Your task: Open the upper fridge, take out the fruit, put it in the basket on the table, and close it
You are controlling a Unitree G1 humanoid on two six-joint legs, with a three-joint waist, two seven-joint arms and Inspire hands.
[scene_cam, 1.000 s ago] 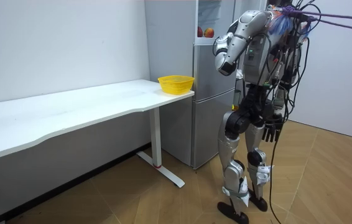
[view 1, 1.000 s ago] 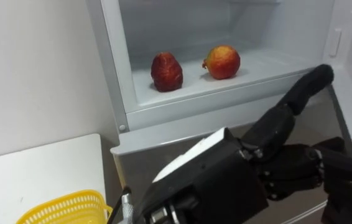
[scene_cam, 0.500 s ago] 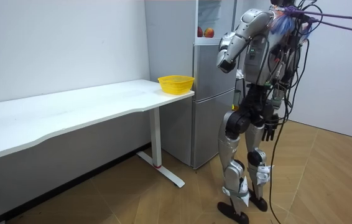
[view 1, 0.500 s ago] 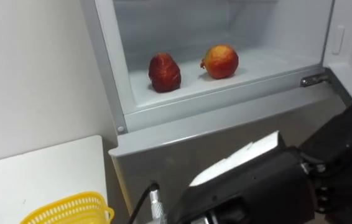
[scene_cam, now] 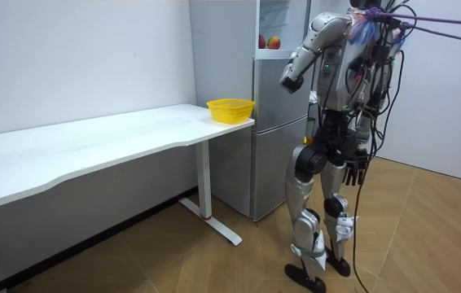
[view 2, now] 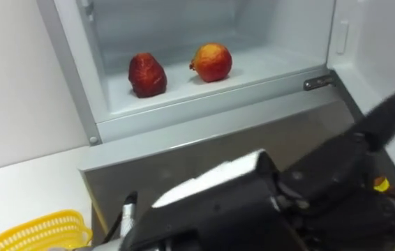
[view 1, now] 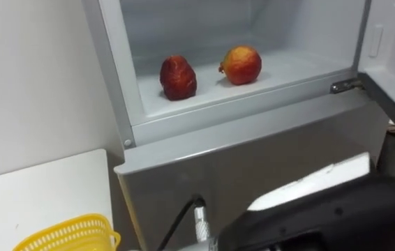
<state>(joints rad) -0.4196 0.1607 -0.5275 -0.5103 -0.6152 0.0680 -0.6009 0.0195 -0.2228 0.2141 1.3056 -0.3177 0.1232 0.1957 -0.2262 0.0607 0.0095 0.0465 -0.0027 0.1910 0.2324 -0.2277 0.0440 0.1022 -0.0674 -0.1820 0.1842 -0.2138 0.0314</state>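
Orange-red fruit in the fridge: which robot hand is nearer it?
Left. The left hand is raised before the fridge, below the orange-red fruit; the right hand hangs by the robot's hip, far lower.

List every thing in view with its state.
upper fridge door: open
dark red fruit: on the upper shelf, untouched
orange fruit: beside it, untouched
lower fridge door: shut
yellow basket: on the table
left hand: raised before that door
right hand: hanging at the robot's side
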